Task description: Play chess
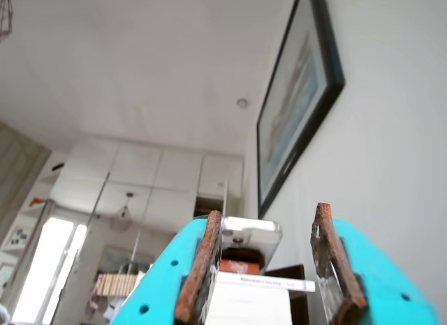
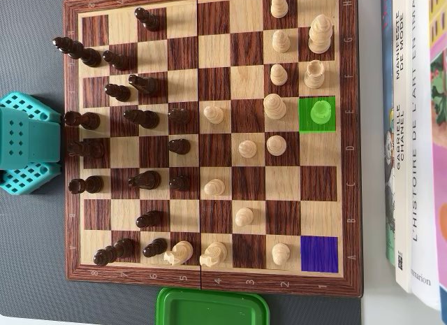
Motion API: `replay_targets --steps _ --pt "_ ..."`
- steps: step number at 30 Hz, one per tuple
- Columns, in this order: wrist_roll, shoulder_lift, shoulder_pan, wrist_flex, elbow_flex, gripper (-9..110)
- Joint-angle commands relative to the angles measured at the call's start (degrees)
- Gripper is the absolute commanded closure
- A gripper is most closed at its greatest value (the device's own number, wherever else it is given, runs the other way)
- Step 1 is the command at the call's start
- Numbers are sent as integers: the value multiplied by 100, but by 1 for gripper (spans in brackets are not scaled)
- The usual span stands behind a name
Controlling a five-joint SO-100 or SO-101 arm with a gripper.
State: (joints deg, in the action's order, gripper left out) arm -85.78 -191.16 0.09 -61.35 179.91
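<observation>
A wooden chessboard (image 2: 209, 284) fills the overhead view. Dark pieces (image 2: 142, 118) crowd its left half and light pieces (image 2: 274, 107) its right half. One light piece (image 2: 320, 112) stands on a square tinted green near the right edge. A square tinted blue (image 2: 319, 254) at the lower right holds nothing. In the wrist view my gripper (image 1: 269, 212) points up toward the ceiling, away from the board. It is open, and its teal jaws with rust-brown pads (image 1: 201, 265) hold nothing. The teal arm body (image 2: 24, 143) sits off the board's left edge.
A green plastic lid (image 2: 213, 307) lies just below the board. Books (image 2: 412, 129) are stacked along the right side. The wrist view shows a framed picture (image 1: 297, 94) on a white wall and a book stack (image 1: 255, 283) beyond the jaws.
</observation>
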Motion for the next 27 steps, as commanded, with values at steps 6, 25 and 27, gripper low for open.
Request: replay_targets --steps 6,25,27 --pt "26 -62 -9 -2039 114 83" --pt "26 -62 -9 -4201 114 83" --pt "-9 -62 -9 -4201 114 83"
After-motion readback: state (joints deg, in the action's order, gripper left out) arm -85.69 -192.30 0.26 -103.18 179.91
